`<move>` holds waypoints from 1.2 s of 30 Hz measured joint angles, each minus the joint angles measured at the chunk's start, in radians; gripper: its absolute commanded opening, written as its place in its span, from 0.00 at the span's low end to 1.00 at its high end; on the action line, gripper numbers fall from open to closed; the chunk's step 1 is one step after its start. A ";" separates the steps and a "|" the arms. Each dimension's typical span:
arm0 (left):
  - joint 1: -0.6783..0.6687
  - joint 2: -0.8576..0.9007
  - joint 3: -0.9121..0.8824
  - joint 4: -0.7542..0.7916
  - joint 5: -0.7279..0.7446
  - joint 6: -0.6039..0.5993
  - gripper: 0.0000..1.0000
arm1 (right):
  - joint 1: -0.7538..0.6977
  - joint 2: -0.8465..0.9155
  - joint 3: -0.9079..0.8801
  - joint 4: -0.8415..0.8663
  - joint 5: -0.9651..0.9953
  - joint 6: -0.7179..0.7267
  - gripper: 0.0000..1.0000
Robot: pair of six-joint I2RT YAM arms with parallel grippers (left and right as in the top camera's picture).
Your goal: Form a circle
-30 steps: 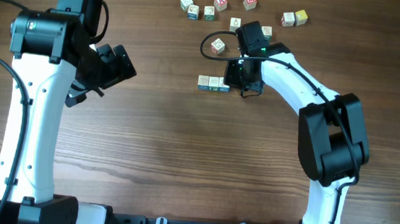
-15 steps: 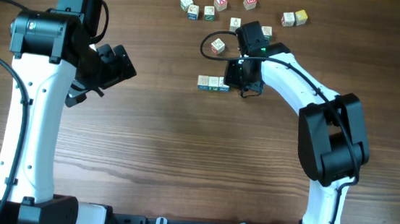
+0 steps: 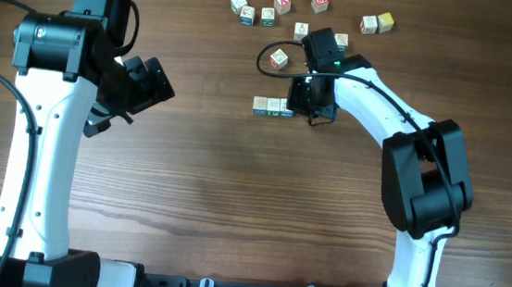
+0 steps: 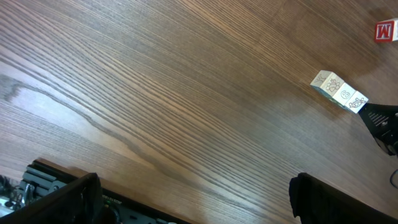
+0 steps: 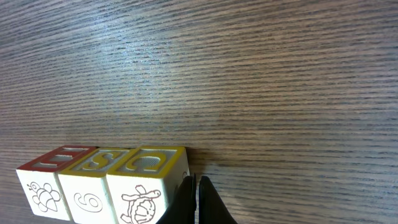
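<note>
On the wooden worktop (image 3: 232,206), three white cubes stood side by side and touching, as one short straight row (image 3: 274,107). It lay in the far half, a little to the right of the middle, and its long axis ran parallel to the far edge. In the right wrist view the top faces of this row (image 5: 102,180) carried raised letters, one red and two yellow. The side faces toward the camera carried an insect-like drawing, a figure like a 9 and a turtle drawing. The right arm (image 3: 371,98) reached to the right end of the row. The right jaws were fully closed with nothing between them, and their tips stood right against the lower corner of the end cube (image 5: 146,183). Ten more cubes lay loose between the row and the far edge, each turned its own way: a cluster of four (image 3: 258,11), one red-topped cube (image 3: 320,0), a pair (image 3: 377,23) further to the right, and three single ones close to the arm, one of them (image 3: 279,59) lying just beyond the row. The left arm (image 3: 38,143) was well apart, toward the left edge. The left jaws stood wide open and held nothing.
</note>
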 measured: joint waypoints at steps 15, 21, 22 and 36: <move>0.000 0.000 0.000 0.000 0.000 0.000 1.00 | 0.000 0.000 0.000 -0.011 -0.015 -0.005 0.05; 0.000 0.000 0.000 0.000 0.000 0.000 1.00 | 0.000 0.000 0.000 -0.015 -0.021 -0.006 0.05; 0.000 0.000 0.000 0.000 0.000 0.000 1.00 | 0.000 0.000 0.000 -0.016 -0.021 -0.006 0.05; 0.000 0.000 0.000 0.000 0.000 0.000 1.00 | 0.000 0.000 0.000 -0.018 -0.024 -0.009 0.04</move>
